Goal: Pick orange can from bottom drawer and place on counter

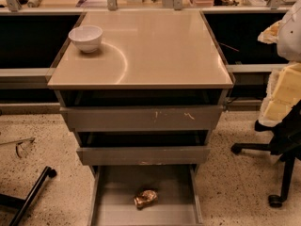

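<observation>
**Can lies in the open bottom drawer; gripper cannot be made out for certain**

It cannot be told whether any of the gripper is inside the frame, nor whether it is released, clenched or grasping anything. Part of the arm can be made out. The white rounded shape [292,29] cut off at the upper right edge is part of the arm or gripper.

One orange can [145,198] lies on its side in the bottom drawer [117,192], low in the frame and just right of that drawer's middle. It is dented and shiny, and touches only the grey floor. This drawer is pulled out toward the lower edge of the frame, farther than the others.

There are three drawers in all. The middle drawer [143,155] and the top drawer [141,118] show grey fronts, the top one scuffed, each with a dark gap above it.

One counter [160,51], beige and glossy, fills the centre and upper part of the frame. One white bowl [85,38] stands upright near its upper left corner, beside a faint curved mark.

At the right edge stands one chair [284,168] with a black wheeled base. One black leg [30,192] crosses the speckled floor [235,192] at the lower left.
</observation>
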Tool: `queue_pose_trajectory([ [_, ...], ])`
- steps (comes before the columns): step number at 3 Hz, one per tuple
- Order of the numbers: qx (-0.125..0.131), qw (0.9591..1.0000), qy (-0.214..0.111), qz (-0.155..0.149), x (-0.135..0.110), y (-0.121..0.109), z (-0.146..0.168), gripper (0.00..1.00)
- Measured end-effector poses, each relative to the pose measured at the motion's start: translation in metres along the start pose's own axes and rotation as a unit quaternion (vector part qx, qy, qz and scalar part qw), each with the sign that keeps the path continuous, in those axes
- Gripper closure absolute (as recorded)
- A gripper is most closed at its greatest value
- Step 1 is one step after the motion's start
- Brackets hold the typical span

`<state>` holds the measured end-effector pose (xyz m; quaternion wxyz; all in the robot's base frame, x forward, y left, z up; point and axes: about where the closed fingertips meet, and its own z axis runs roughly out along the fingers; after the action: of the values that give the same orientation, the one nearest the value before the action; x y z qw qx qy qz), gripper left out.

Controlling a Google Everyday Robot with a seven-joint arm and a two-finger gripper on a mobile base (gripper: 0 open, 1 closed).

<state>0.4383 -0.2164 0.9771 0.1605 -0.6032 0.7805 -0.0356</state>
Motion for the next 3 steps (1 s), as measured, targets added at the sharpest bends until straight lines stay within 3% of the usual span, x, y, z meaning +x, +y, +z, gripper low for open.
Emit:
queue_pose_trajectory([
  [1,0.0,1.0,0.0,0.0,0.0,0.0,0.0,0.0],
  [2,-0.019,0.9998,0.003,-0.003,0.005,0.014,0.033,0.0],
  [3,-0.053,0.9986,-0.006,-0.001,0.017,0.044,0.104,0.0],
])
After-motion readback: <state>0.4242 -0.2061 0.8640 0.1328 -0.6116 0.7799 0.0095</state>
